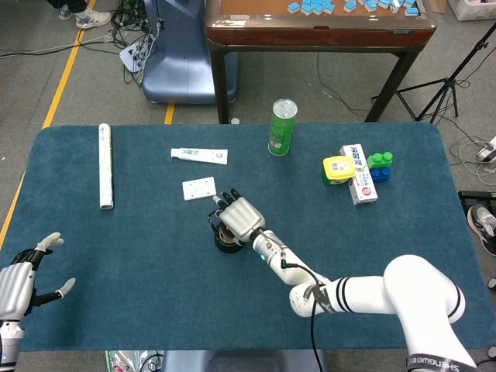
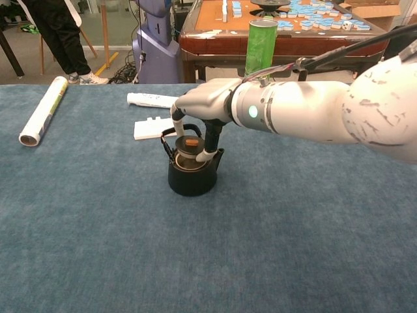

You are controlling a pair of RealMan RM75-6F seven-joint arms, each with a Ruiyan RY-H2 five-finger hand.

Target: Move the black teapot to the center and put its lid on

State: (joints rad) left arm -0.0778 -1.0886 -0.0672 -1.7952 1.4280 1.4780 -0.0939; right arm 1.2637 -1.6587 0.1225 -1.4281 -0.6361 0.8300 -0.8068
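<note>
The black teapot stands near the middle of the blue table, its thin handle raised. My right hand hovers directly over it, palm down. Its fingers reach down either side of the dark lid with the orange knob and pinch it at the pot's opening. I cannot tell whether the lid is fully seated. In the head view the right hand covers most of the teapot. My left hand hangs at the table's lower left edge, fingers apart, holding nothing.
Behind the pot lie a white socket block and a toothpaste tube. A green can stands at the back, a white roll at the far left, and a yellow tub with boxes at the right.
</note>
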